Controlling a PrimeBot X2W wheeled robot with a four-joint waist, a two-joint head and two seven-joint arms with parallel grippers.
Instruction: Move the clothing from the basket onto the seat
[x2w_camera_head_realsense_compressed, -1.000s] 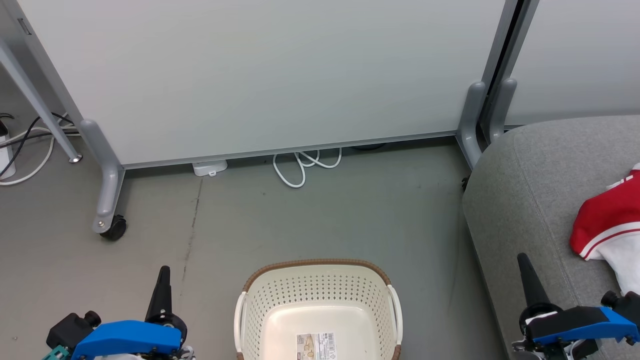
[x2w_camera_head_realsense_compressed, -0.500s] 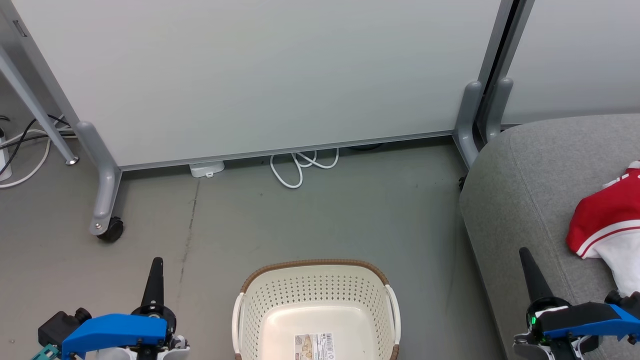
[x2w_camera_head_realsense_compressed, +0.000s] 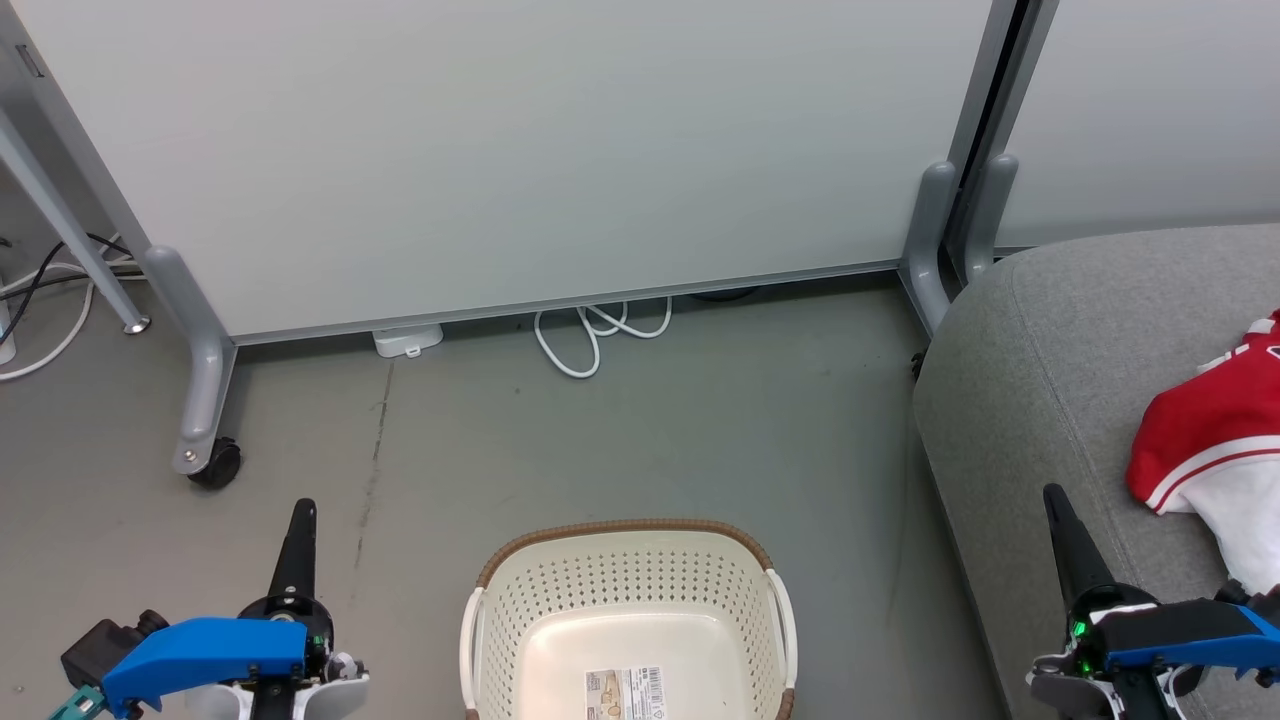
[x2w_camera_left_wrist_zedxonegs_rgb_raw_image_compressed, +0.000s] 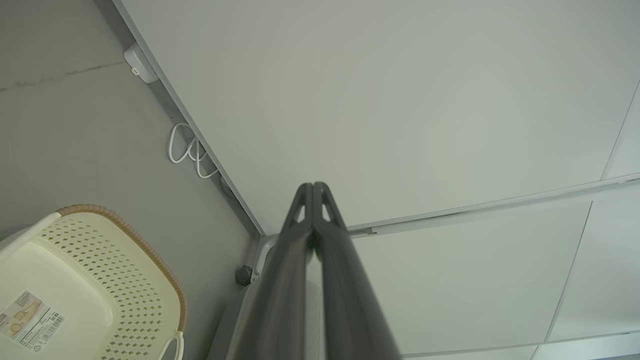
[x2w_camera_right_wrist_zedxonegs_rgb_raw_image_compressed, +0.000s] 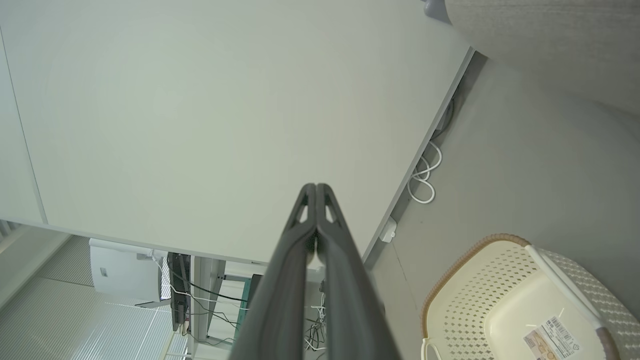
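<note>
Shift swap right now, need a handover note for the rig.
Left gripper: shut, holding nothing, left of the basket.
Right gripper: shut, holding nothing, near the seat.
Clothing: red and white, lying on the seat, running past the head view's right edge.
Basket: on the floor, only a label on its bottom.
Done: basket emptied, as far as shown.
Left: likely nothing; check the clothing that is off-frame.

Soft, even light keeps the floor (x2w_camera_head_realsense_compressed: 640, 430) and pale panel (x2w_camera_head_realsense_compressed: 560, 150) bright without glare, shadows faint beside the seat (x2w_camera_head_realsense_compressed: 1050, 350); the head view is sharp, while the wrist views bow straight lines at their edges and blur the left tool (x2w_camera_left_wrist_zedxonegs_rgb_raw_image_compressed: 313, 186) and right tool (x2w_camera_right_wrist_zedxonegs_rgb_raw_image_compressed: 316, 186) near the lens
</note>
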